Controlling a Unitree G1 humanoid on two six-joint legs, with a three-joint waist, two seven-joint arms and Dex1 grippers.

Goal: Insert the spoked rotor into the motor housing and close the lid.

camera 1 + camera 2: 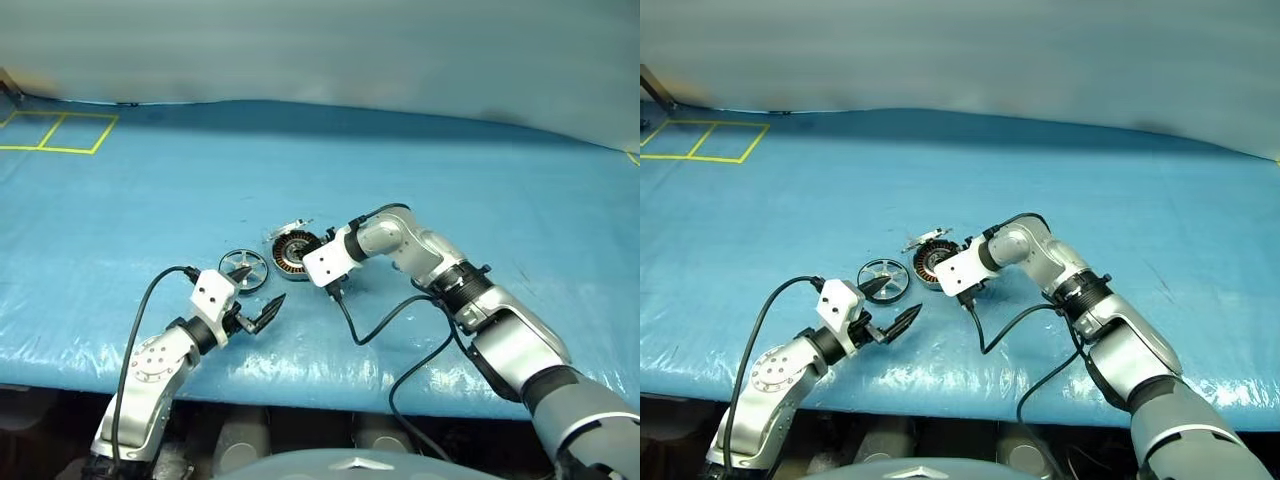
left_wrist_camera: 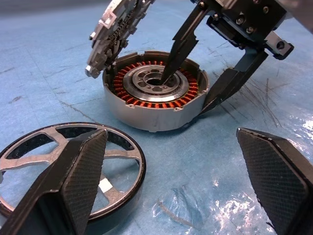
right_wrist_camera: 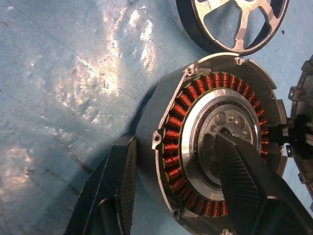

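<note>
A: Where is the spoked rotor (image 2: 58, 169)?

B: It lies flat on the blue table cover (image 1: 450, 190), just beside the motor housing (image 2: 155, 95), on the housing's left as the head views show it. It is not inserted. The two parts sit close together but apart.

A: And the condition of the housing?

B: It stands upright on the cover with its copper windings exposed around the pale centre. The lid (image 2: 115, 32) is raised on edge at the far rim (its striped inner face is turned toward the housing).

A: Right gripper?

B: The right gripper (image 2: 195, 81) straddles the housing wall. One finger (image 3: 249, 181) reaches down into the central hub; the other finger (image 3: 115, 191) is outside, against the outer wall. The jaws stand partly spread across that wall. Whether they clamp it firmly cannot be determined.

A: Left gripper?

B: The left gripper (image 1: 258, 312) hovers low over the cover, near the rotor, on the robot's side of it. Its jaws are spread wide and carry nothing, and one finger (image 2: 73, 181) is above the rotor's near rim in the left wrist view.
</note>
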